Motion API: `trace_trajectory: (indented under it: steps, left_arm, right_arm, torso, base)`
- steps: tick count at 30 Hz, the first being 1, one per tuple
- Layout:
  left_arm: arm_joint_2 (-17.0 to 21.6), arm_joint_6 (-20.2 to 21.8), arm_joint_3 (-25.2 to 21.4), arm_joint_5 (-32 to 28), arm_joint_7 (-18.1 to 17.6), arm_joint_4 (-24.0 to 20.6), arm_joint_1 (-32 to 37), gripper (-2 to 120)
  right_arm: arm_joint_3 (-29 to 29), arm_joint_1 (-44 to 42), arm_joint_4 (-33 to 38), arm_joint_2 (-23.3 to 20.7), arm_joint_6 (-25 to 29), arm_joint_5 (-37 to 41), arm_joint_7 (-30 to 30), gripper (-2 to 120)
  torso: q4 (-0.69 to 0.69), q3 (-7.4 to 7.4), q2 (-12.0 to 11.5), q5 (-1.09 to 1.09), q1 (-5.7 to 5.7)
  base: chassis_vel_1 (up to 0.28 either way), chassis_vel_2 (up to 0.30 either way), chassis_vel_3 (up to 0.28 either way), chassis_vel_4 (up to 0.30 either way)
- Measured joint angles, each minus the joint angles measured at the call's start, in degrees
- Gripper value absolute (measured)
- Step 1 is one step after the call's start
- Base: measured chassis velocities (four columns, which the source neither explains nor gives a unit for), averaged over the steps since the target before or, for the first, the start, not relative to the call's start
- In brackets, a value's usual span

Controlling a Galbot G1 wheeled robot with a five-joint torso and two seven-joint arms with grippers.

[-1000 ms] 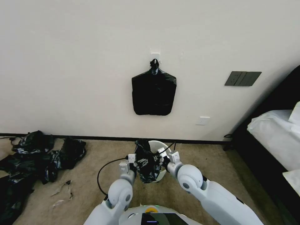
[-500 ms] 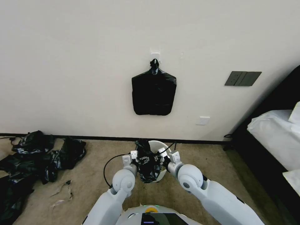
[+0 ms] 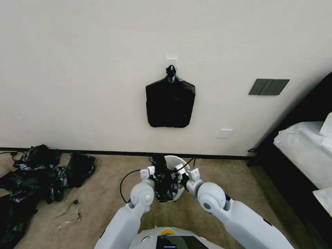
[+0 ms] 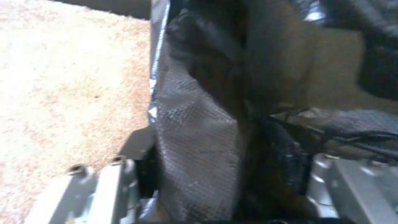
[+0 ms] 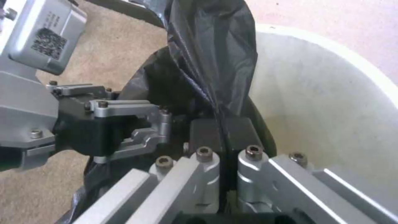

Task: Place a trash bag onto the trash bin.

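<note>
Carpet lies under the bin [image 3: 176, 164], over whose near rim the bag [image 3: 162, 183] is pinched between the right gripper's [image 5: 219, 130] closed fingers and lies between the left gripper's open fingers, not yet gripped, so its mouth should be spread apart evenly before lowering.

Trash bin [image 3: 175, 162]: near side hidden from you behind the trash bag [image 3: 163, 185]. Left gripper [image 4: 215, 186]: fingers open, exactly how far and whether moving unreadable, film between its arms. Heap of black bags [image 3: 31, 176]: cut off at the frame edge.
</note>
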Motion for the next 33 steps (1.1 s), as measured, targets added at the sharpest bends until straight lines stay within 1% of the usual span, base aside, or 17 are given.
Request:
trace_trajectory:
  steps: [1,2,3,5,6,7,8,10,11,15,21,24,26,29,30,33]
  left_arm:
    - [-0.1,0.0,0.1,-0.3,-0.9,0.2,-0.2,50]
    - [-0.1,0.0,0.1,-0.3,-0.9,0.2,-0.2,50]
    - [-0.2,0.0,0.2,-0.5,-1.7,0.2,-0.3,47]
    - [-0.2,0.0,0.5,-0.9,-2.9,0.2,-0.5,35]
    - [-0.1,0.0,0.6,-1.1,-3.5,0.2,-0.5,33]
    - [-0.1,0.0,0.6,-1.1,-3.5,0.2,-0.5,33]
    - [-0.1,0.0,0.6,-1.1,-3.7,0.2,-0.6,30]
    - [0.2,-0.3,0.5,-1.6,-4.4,0.3,-0.6,17]
    - [0.2,-0.3,0.5,-1.6,-4.4,0.3,-0.6,17]
    - [0.6,-0.6,0.0,-2.2,-4.9,0.3,-0.1,2]
    - [1.2,-1.8,-0.8,-2.3,-4.7,-0.3,0.9,1]
    - [1.8,-4.2,-1.9,-2.3,-3.6,-1.2,2.1,1]
    - [1.9,-4.8,-2.3,-2.3,-3.3,-1.4,2.4,1]
    - [2.7,-6.8,-3.9,-2.4,-2.1,-2.8,3.4,1]
    - [2.7,-6.8,-3.9,-2.4,-2.1,-2.8,3.4,1]
    - [3.5,-8.7,-4.8,-2.5,-1.3,-4.1,4.2,1]
  right_arm:
    - [0.0,0.0,0.1,0.0,0.0,0.0,0.0,0]
    - [0.0,0.0,0.1,0.0,0.0,0.0,0.0,0]
    - [0.0,0.0,0.1,0.0,0.0,0.0,0.1,0]
    - [0.0,0.0,0.1,0.0,0.1,0.0,0.1,0]
    - [0.0,-0.1,0.1,0.0,0.1,0.0,0.2,0]
    - [0.0,-0.1,0.1,0.0,0.1,0.0,0.2,0]
    - [0.0,-0.2,0.1,0.1,0.1,0.0,0.2,0]
    - [0.1,-0.6,0.1,0.3,0.2,0.0,0.3,0]
    - [0.1,-0.6,0.1,0.3,0.2,0.0,0.3,0]
    - [0.4,-1.0,-0.2,0.8,0.4,-0.1,0.5,0]
    - [0.7,-1.7,-0.4,1.4,1.4,-0.4,1.2,0]
    - [1.9,-2.4,0.7,1.8,1.9,-0.2,2.2,0]
    - [2.3,-2.6,1.1,1.8,2.0,-0.1,2.5,0]
    - [4.8,-4.1,3.2,1.7,2.6,1.3,4.0,0]
    - [4.8,-4.1,3.2,1.7,2.6,1.3,4.0,0]
    - [9.1,-7.1,4.8,1.6,3.1,2.1,4.7,0]
  torso:
    - [0.00,0.00,0.0,0.00,0.00]
    - [0.00,0.00,0.0,0.00,0.00]
    - [0.00,0.00,0.0,0.00,0.00]
    - [0.00,0.00,0.0,0.00,0.00]
    - [0.00,0.00,0.0,0.00,0.00]
    - [0.00,0.00,0.0,0.00,0.00]
    - [0.00,0.00,0.0,0.00,0.00]
    - [0.00,0.00,0.0,0.00,0.00]
    - [0.00,0.00,0.0,0.00,0.00]
    - [0.00,0.00,0.0,-0.01,0.00]
    - [0.00,0.00,0.0,-0.01,0.00]
    - [0.00,0.00,0.0,0.00,0.00]
    - [0.01,0.00,0.0,0.00,0.00]
    - [0.01,0.00,0.0,0.00,0.00]
    - [0.01,0.00,0.0,0.00,0.00]
    - [0.00,0.00,0.0,0.00,0.00]
  base:
    - [0.000,0.000,0.000,0.000]
    - [0.000,0.000,0.000,0.000]
    - [0.000,0.000,0.000,0.000]
    - [0.000,0.000,0.000,0.000]
    - [0.000,0.000,0.000,0.000]
    - [0.000,0.000,0.000,0.000]
    - [0.000,0.000,0.000,0.000]
    - [0.000,0.000,0.000,0.000]
    - [0.000,0.000,0.000,0.000]
    - [0.000,0.000,0.000,0.000]
    - [0.000,0.000,0.000,0.000]
    - [0.000,0.000,0.000,0.000]
    - [0.000,0.000,0.000,0.000]
    - [0.000,0.000,0.000,0.000]
    - [0.000,0.000,0.000,0.000]
    - [0.000,0.000,0.000,0.000]
